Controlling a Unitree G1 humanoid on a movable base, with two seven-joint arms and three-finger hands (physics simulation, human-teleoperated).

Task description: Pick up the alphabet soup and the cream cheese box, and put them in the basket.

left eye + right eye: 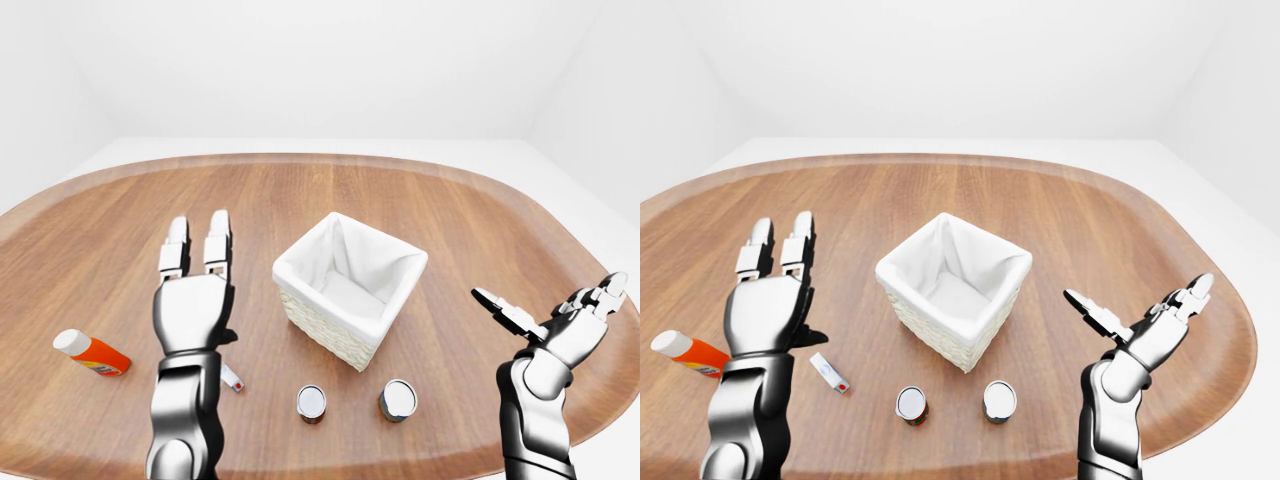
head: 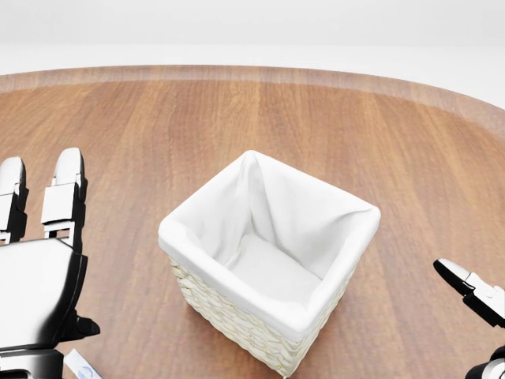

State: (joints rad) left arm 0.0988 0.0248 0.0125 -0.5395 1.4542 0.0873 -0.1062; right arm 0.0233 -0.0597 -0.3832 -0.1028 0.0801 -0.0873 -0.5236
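cans (image 1: 911,404) near table (image 1: 450,200) bottom edge: rigid, smooth, likely weighty; grasp the sides | left hand (image 1: 192,305), right hand (image 1: 560,325) open, empty | basket (image 1: 350,287) mid-table
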